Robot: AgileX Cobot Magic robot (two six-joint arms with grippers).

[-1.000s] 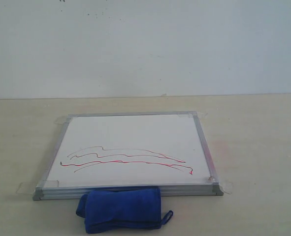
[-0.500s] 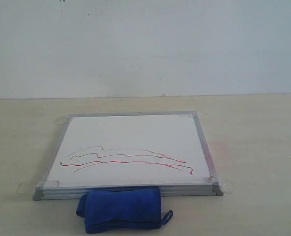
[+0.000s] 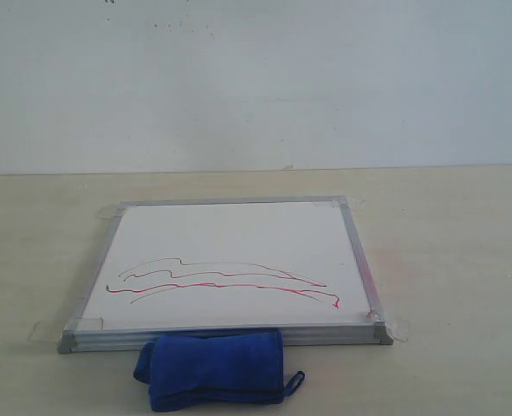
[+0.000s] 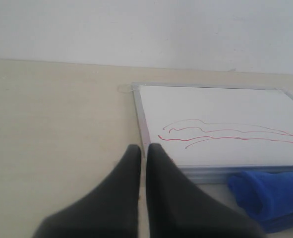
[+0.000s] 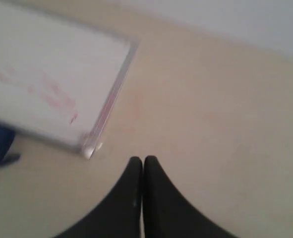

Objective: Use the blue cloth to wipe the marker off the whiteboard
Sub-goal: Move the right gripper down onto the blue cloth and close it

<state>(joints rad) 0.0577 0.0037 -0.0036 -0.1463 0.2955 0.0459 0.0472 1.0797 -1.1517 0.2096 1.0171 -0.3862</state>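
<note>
The whiteboard [image 3: 230, 251] lies flat in the middle of the table, silver-framed. Thin wavy red and dark marker lines [image 3: 221, 282] cross its near half. The blue cloth [image 3: 212, 368] sits bunched on the table, touching the board's near edge, its loop at the right. Neither gripper shows in the exterior view. In the left wrist view my left gripper [image 4: 143, 148] is shut and empty, off the board's corner [image 4: 186, 168], with the cloth [image 4: 270, 198] beyond. My right gripper [image 5: 143, 161] is shut and empty over bare table, beside the board's corner [image 5: 89, 146].
Clear tape tabs [image 3: 398, 329] hold the board's corners to the beige table [image 3: 455, 260]. A white wall [image 3: 256, 78] rises behind the table. A faint pinkish smear [image 3: 385, 260] marks the table to the right of the board.
</note>
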